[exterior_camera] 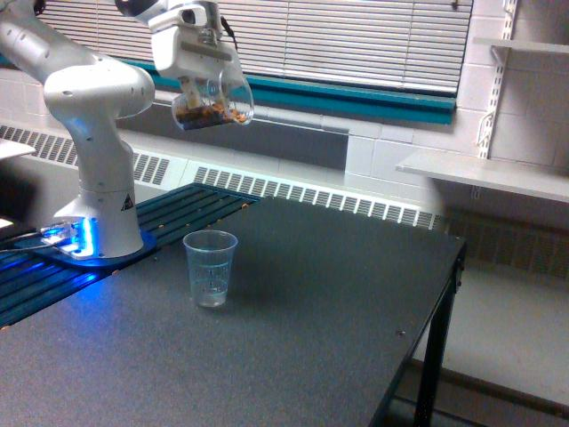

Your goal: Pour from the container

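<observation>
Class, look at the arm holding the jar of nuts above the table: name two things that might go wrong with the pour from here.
1. The jar hangs high above the cup, so falling nuts may bounce out or miss the narrow mouth.
2. The cup looks light, seems empty and stands free on the table; nuts striking its rim might tip it.
The gripper holds the jar, tilted.

Single exterior view, fixed off the arm, mid-range.
The dark surface (311,302) is seen from slightly above, across one corner, facing a wall with window blinds (356,40) and a radiator grille (311,196). The arm base (102,222) is framed at the exterior view's left, shelves (498,173) at its right.
</observation>
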Action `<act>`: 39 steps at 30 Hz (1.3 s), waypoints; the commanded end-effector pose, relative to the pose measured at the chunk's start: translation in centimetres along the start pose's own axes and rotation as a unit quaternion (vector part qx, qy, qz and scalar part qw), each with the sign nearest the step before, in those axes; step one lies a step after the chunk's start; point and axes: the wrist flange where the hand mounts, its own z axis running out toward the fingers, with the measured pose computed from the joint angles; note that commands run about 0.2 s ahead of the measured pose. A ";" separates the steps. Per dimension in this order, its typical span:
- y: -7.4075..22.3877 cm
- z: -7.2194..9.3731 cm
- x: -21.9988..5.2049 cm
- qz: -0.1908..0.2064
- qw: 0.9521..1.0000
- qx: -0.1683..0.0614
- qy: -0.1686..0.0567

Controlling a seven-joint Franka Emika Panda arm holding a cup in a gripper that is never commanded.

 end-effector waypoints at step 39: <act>-1.6 4.0 -0.6 -0.063 0.989 -0.099 -0.088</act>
